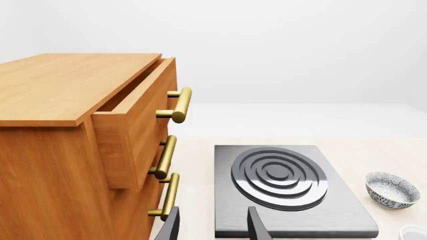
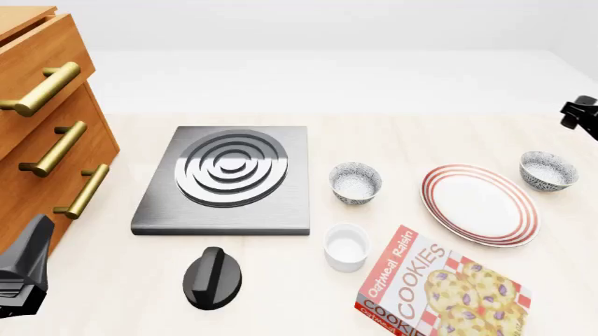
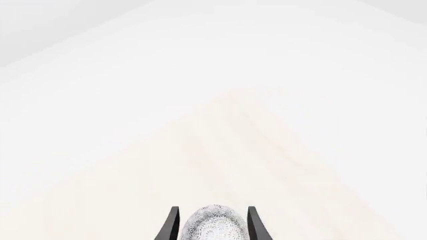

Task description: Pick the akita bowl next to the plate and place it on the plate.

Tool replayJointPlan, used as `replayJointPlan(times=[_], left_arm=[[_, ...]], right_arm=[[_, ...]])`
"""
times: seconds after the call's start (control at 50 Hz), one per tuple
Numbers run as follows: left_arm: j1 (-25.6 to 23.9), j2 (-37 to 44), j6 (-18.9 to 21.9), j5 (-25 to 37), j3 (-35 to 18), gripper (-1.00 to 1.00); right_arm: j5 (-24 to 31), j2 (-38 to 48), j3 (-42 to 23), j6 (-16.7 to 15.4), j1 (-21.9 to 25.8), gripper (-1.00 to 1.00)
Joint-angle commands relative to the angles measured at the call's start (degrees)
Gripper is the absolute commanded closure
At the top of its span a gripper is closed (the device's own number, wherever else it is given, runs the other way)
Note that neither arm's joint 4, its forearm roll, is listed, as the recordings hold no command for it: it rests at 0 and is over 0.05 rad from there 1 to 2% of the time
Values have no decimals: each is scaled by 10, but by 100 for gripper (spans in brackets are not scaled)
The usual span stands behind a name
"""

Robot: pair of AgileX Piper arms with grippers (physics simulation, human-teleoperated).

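Two akita bowls [image 2: 547,170] [image 2: 355,182], one plate [image 2: 480,204].

Simulated kitchen setup. Pale wood surface [image 2: 421,133] carries a single-burner stove plate [image 2: 229,178] with its black knob [image 2: 213,278] just in front; wooden drawer cabinet with brass handles [image 2: 47,133] left of stove; bowls, red-ringed plate [image 2: 480,204], cookie box [image 2: 439,290] to its right.

Speckled akita bowl [image 3: 213,225] on the table beyond the 2 dark fingers [image 3: 171,225] of the right claw [image 3: 212,227], perhaps untouched.
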Motion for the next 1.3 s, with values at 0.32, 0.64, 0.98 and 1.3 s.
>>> replayJointPlan(times=[0.32,0.64,0.98,1.3], left_arm=[[0,0,0,0,0,-100],[0,0,0,0,0,-100],[0,0,0,0,0,-100],[0,0,0,0,0,-100]], right_arm=[[12,33,-26,10,-26,-100],[17,75,-45,20,-35,-100],[14,112,-51,27,-45,-100],[7,133,-46,28,-44,-100]])
